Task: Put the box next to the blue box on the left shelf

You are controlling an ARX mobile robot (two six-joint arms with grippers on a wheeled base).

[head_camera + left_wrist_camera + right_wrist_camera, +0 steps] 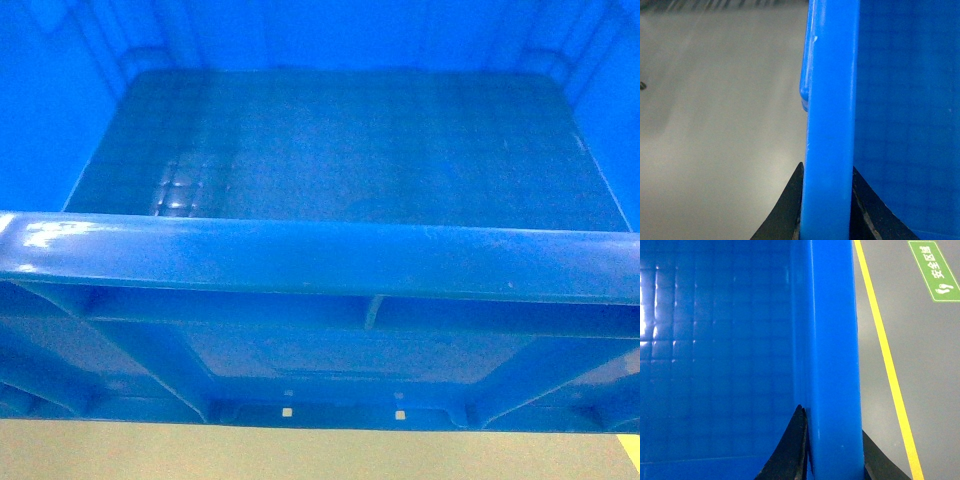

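The box, a bright blue open-top crate, fills the head view, with its near rim running across the middle and the ribbed outer wall below it. No gripper shows in that view. In the left wrist view my left gripper is shut on the box's rim, one black finger on each side. My right gripper is shut on the opposite rim the same way. The crate is empty inside. The other blue box and the left shelf are out of view.
Grey floor shows under the crate. A yellow floor line and a green floor sign lie to the right of the right gripper. Bare grey floor lies left of the left gripper.
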